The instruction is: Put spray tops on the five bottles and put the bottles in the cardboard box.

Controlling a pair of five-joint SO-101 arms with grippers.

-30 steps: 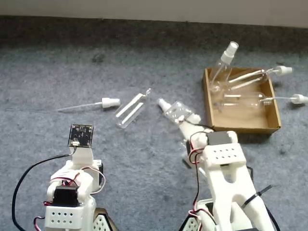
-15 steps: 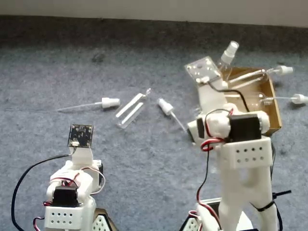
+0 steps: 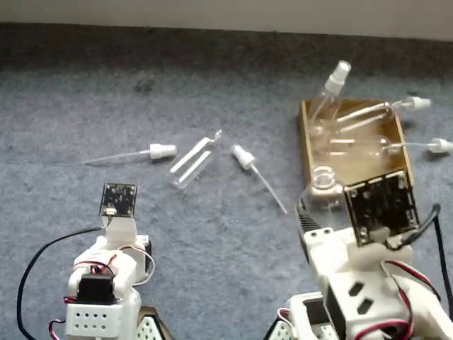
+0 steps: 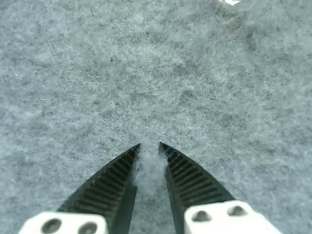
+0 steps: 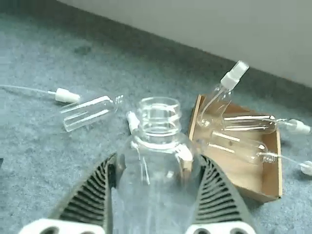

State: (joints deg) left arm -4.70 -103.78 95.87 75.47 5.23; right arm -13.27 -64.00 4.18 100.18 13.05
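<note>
My right gripper (image 5: 157, 165) is shut on a clear bottle (image 5: 157, 122) with an open neck and no spray top, held upright. In the high view this bottle (image 3: 323, 185) stands just in front of the cardboard box (image 3: 306, 145). The box holds three bottles (image 3: 354, 145) with spray tops, one leaning upright (image 3: 329, 95). On the carpet lie a loose spray top (image 3: 244, 157) with its tube, a second spray top (image 3: 163, 150) with a long tube, and an open bottle (image 3: 192, 161) between them. My left gripper (image 4: 149, 146) hangs over bare carpet, shut down to a thin gap, holding nothing.
Grey carpet covers the table up to a dark strip and pale wall at the back. Two white spray tops poke past the box's right side. The left arm (image 3: 113, 269) sits at the front left, away from the objects.
The right arm lifted the bottle off the carpet, then raised it in front of the box. The loose spray tops stayed on the carpet. The left arm has not moved.
</note>
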